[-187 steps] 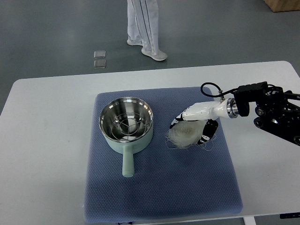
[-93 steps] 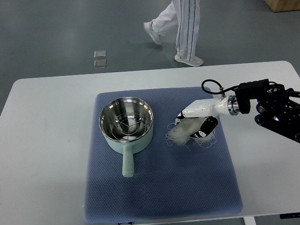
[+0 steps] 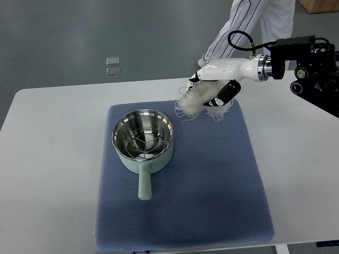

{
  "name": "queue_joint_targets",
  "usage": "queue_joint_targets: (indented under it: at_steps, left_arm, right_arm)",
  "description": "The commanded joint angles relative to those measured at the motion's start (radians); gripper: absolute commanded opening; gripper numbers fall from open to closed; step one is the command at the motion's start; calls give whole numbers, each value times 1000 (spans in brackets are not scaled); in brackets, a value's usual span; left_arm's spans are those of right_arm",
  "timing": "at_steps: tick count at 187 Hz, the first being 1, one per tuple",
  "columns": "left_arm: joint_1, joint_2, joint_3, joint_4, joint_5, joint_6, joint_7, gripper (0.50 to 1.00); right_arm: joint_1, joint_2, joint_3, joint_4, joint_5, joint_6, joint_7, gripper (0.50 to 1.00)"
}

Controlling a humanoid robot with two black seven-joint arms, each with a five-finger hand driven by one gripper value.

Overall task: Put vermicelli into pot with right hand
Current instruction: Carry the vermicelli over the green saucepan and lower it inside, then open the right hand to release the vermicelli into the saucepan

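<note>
One white counter (image 3: 53,174) fills most of the top view, and a blue-grey quilted mat (image 3: 212,185) lies across its middle. Toward the left half of that mat stands the pot (image 3: 142,141), pale green outside and bright steel inside, with a wire rack showing at its bottom and its short handle pointing toward the near edge of the counter. Nothing else is inside it.

Up and to the right of the pot, above the mat's far edge, the vermicelli (image 3: 192,102) hangs as a pale, tangled bundle with loose strands curling out below and to both sides. It is clear of the pot's rim, near it but not over the opening. The right robot hand (image 3: 216,84) has its black-and-white fingers curled around the upper part of the bundle, so the noodles are held off the mat. Its white forearm runs right to a metal wrist ring and a black arm that enters from the right edge.

On the grey floor beyond the counter, a person's legs (image 3: 254,21) in white striped trousers show behind the arm, and two small square tiles (image 3: 112,66) lie on the floor further left.
</note>
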Motion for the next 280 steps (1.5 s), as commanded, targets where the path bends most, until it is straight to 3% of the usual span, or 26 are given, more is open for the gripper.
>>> queue_joint_targets:
  at_steps: [1, 33, 96, 169, 183, 194, 218, 233, 280]
  left_arm:
    - [0, 0, 0, 0, 0, 0, 0, 1000]
    - [0, 0, 0, -1, 0, 0, 0, 1000]
    - [0, 0, -1, 0, 0, 0, 0, 1000]
    - [0, 0, -1, 0, 0, -1, 0, 1000]
    - [0, 0, -1, 0, 0, -1, 0, 1000]
    - [0, 0, -1, -1, 0, 0, 0, 1000]
    - [0, 0, -1, 0, 0, -1, 0, 1000]
    - [0, 0, -1, 0, 0, 0, 0, 1000]
    - [0, 0, -1, 0, 0, 0, 0, 1000]
  right_arm:
    - [51, 25, 0, -1, 10, 0, -2, 515]
    - [103, 131, 0, -10, 24, -5, -8, 519]
    - [59, 320, -2, -85, 23, -26, -9, 535]
    - [-46, 392, -20, -156, 7, -49, -11, 574]
    - [-58, 392, -20, -159, 6, -52, -11, 594]
    - [-64, 392, -20, -177, 6, -61, -20, 645]
    - [-66, 392, -18, -209, 7, -75, -38, 684]
    - [-67, 392, -18, -211, 9, -78, -38, 762]
    - [-66, 392, -17, -211, 16, -77, -38, 834]
